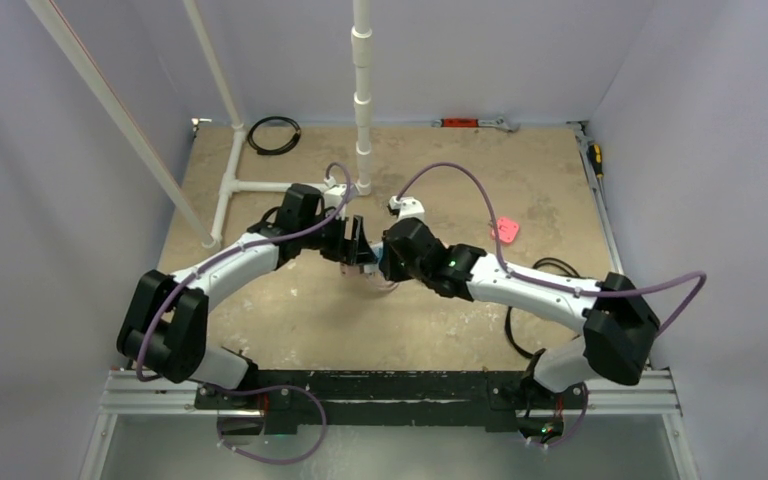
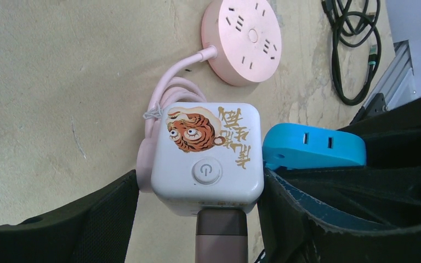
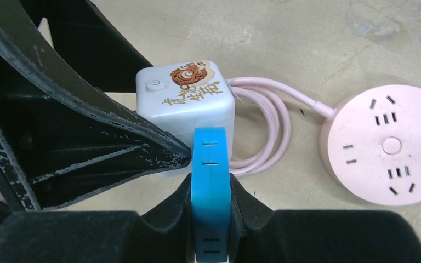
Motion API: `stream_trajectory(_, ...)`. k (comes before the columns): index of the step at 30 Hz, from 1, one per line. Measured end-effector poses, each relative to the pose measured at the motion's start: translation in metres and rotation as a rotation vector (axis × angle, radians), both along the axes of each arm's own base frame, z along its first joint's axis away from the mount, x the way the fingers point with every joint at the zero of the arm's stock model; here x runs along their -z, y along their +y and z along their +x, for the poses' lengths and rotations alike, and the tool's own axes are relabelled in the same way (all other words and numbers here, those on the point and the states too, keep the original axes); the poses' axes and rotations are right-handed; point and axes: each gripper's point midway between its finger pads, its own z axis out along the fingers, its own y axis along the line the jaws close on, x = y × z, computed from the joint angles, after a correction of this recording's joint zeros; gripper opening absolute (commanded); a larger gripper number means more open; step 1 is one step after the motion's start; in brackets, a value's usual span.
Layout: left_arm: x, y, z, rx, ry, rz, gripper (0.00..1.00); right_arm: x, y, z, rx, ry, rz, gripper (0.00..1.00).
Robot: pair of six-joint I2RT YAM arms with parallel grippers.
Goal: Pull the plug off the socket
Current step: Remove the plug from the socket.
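A white cube socket (image 2: 205, 156) with a tiger picture and a power button is held above the table; it also shows in the right wrist view (image 3: 189, 101). My left gripper (image 2: 200, 181) is shut on it, one finger on each side. A blue plug (image 2: 312, 145) sits against the cube's side. My right gripper (image 3: 211, 186) is shut on this blue plug (image 3: 211, 164). I cannot tell whether its prongs are still in the cube. A brown plug (image 2: 222, 235) sticks out of the cube's near face. In the top view both grippers, left (image 1: 358, 245) and right (image 1: 385, 262), meet at mid-table and hide the cube.
A round pink power strip (image 2: 244, 38) lies just beyond the cube, joined to it by a coiled pink cable (image 3: 271, 126). Black cables lie at the right (image 2: 356, 55) and back left (image 1: 273, 135). A white pipe frame (image 1: 362, 100) stands at the back. A small pink-red object (image 1: 505, 228) lies to the right.
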Motion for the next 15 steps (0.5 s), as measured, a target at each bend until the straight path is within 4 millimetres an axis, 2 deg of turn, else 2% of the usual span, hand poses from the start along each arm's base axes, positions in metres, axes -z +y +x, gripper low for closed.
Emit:
stream_trajectory(6,-0.017,-0.003,0.003,0.011,-0.055,-0.03,0.0,-0.017,-0.01,0.002,-0.105,0.015,0.155,0.0)
stream_trajectory(11,-0.009,0.01,0.005,-0.009,-0.058,0.026,0.0,-0.035,-0.028,0.018,-0.09,-0.039,0.178,0.0)
stream_trajectory(15,-0.006,0.013,0.004,-0.007,-0.058,0.043,0.0,-0.036,-0.029,0.019,-0.094,-0.044,0.178,0.0)
